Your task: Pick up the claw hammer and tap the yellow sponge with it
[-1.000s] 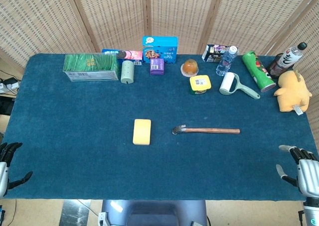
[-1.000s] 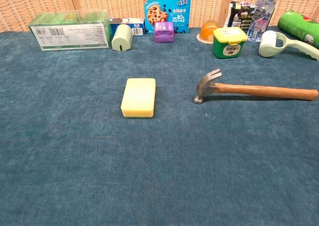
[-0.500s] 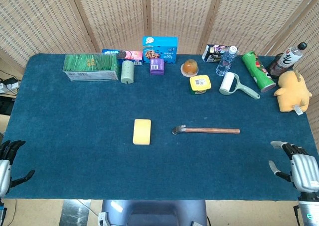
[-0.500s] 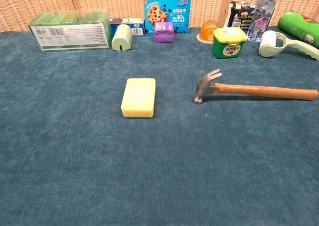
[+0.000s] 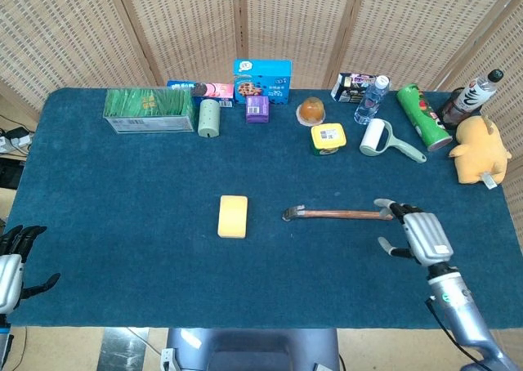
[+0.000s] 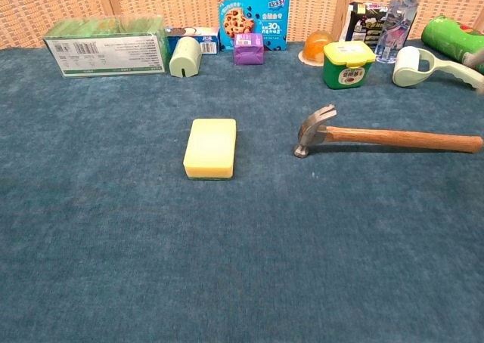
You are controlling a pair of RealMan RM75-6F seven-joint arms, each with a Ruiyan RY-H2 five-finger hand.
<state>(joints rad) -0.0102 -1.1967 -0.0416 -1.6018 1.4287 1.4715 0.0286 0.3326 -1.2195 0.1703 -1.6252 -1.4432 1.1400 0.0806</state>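
Hammer [image 5: 338, 214]: lies flat, long axis left-right, head toward sponge [image 5: 233, 216], handle end just beside my right hand [image 5: 418, 234], which is spread, holding nothing. Left hand [image 5: 12, 265] well apart, spread too.

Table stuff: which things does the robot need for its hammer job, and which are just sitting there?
Needed for the job:
claw hammer
yellow sponge
right hand, open beside the handle end

Just lying about:
green box
cookie box
purple box
yellow-lidded tub
lint roller
water bottle
green can
plush toy
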